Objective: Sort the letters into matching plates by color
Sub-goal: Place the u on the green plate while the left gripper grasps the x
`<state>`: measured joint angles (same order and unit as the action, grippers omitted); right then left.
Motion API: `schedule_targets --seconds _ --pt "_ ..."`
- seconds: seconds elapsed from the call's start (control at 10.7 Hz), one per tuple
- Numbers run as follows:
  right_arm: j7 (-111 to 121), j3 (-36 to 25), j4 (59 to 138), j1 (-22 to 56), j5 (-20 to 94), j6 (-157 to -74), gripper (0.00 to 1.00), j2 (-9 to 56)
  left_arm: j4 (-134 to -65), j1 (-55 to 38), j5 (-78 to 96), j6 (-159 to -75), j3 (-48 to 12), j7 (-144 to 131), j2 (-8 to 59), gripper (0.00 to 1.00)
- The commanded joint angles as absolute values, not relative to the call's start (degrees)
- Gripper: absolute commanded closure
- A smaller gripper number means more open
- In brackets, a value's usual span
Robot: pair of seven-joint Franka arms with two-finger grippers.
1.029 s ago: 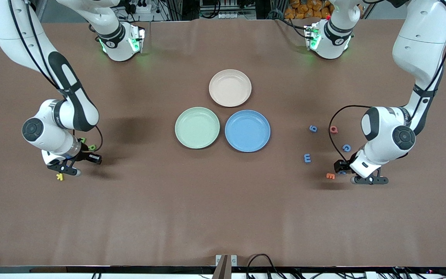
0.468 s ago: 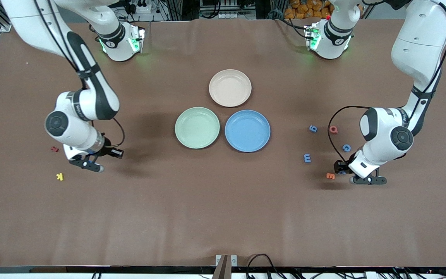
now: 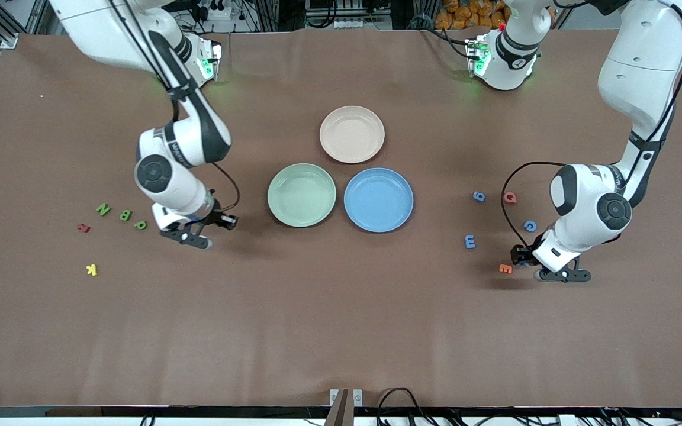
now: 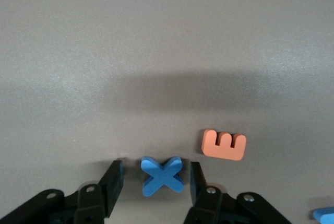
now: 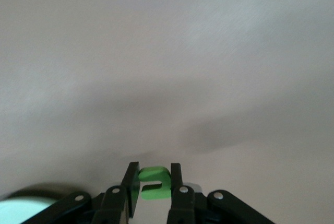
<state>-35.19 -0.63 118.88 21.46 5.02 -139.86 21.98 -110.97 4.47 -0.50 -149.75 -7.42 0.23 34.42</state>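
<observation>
Green foam letter is pinched in the right gripper over the brown counter; left gripper fingers straddle a blue foam X, spread, not touching.

- The pale green plate lies flat on the worktop, rim just short of the blue plate on its side toward the left arm's end; both sit empty.
- Three green letters lie flat well off from the green plate toward the right arm's end: an N, a B, a P, in a loose row.
- A fourth green letter is pinched between the right tool's fingers, up over the worktop near the green plate.
- Blue letters lie toward the left arm's end from the blue plate: a 6, an E, a C.
- A blue X lies flat between the left tool's parted fingers, gaps showing on both sides.
</observation>
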Motion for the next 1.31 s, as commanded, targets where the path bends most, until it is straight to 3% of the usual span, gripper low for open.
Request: schedule_targets --seconds 0.0,0.47,0.84,0.94,1.03,1.22 --pt "-43.0 -1.1 119.2 27.2 5.8 -139.1 0.79 21.5 -110.9 4.1 -1.3 -150.6 -7.5 1.0 34.6 0.4" --pt "-50.9 -1.0 116.7 34.8 8.1 -139.1 0.79 23.8 -110.8 4.2 -2.5 -150.7 -7.5 1.0 34.9 0.47" --pt "-55.3 -1.0 113.3 38.1 8.1 -139.1 0.79 26.6 -110.8 4.2 -2.5 -150.7 -7.5 1.0 35.0 0.7" --pt "-55.5 -0.9 113.3 38.6 8.1 -139.1 0.75 26.8 -110.8 4.2 -2.5 -150.8 -7.5 1.0 35.0 0.76" --pt "-56.3 -0.9 113.4 38.8 8.1 -138.5 0.01 26.8 -110.8 4.2 -2.5 -150.7 -7.5 1.0 34.9 0.85" --pt "-56.4 -0.8 112.9 39.4 7.5 -136.7 0.0 26.6 -110.8 4.3 -2.5 -150.7 -7.5 1.1 34.7 0.98"
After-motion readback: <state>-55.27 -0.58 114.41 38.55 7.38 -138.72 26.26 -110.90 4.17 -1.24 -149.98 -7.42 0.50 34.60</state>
